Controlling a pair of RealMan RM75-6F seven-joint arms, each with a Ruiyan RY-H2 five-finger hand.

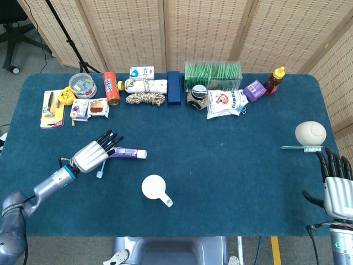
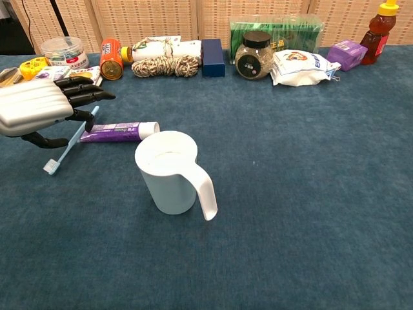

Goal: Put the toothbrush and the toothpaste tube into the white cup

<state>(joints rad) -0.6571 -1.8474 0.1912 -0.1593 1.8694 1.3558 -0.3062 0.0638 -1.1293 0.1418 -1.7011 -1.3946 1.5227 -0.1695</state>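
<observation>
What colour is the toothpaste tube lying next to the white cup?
The toothpaste tube is purple with a white cap, clearest in the chest view.

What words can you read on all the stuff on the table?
None can be read for sure.
Orange can: white print down its side, too blurred to read.
Toothpaste tube: purple label, print too small.
White pouch: blue marks and a round logo, not readable.
Dark-lidded jar: black label, pale print, too small.
Small box: a picture on it, no clear words.
</observation>
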